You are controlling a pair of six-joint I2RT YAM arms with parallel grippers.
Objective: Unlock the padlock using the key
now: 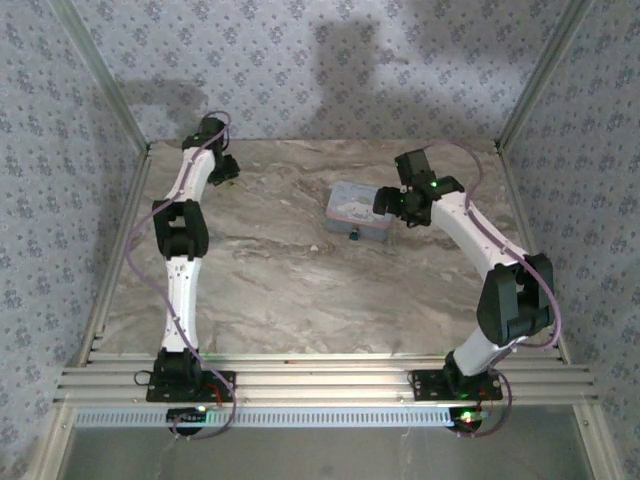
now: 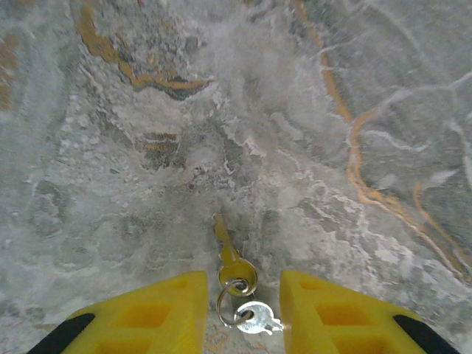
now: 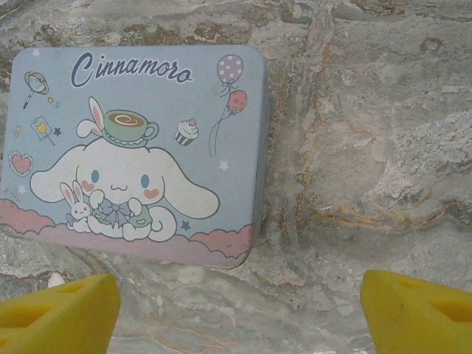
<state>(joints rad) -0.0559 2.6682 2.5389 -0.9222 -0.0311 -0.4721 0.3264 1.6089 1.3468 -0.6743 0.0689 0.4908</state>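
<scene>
Key still to be grasped: the left hand (image 2: 243, 286) hovers low over the far left of the marbled tabletop (image 1: 270, 290). Its yellow fingers are only a little apart and hold nothing. The brass key (image 2: 228, 251) lies flat between them, blade pointing away from the wrist, and a ring through its head carries a second, silvery key (image 2: 258, 318).

Well apart to the right, the right hand (image 3: 240, 284) hangs above the pale blue box (image 3: 133, 147), fingers wide open and likewise empty. The padlock (image 1: 353, 237), a tiny dark blue block, sits against the box's near edge in the overhead view. Whether it hangs from a clasp cannot be told.

The step in hand appears to be picking up the key, and with nothing gripped the task looks to be at its outset. The next move likely calls for the left hand to drop and close on the key's head, leaving the blade free. A thin key on a hard surface may slide or be pinched together with the ring. The key must then cross to the padlock, which the right hand would probably need to steady.
</scene>
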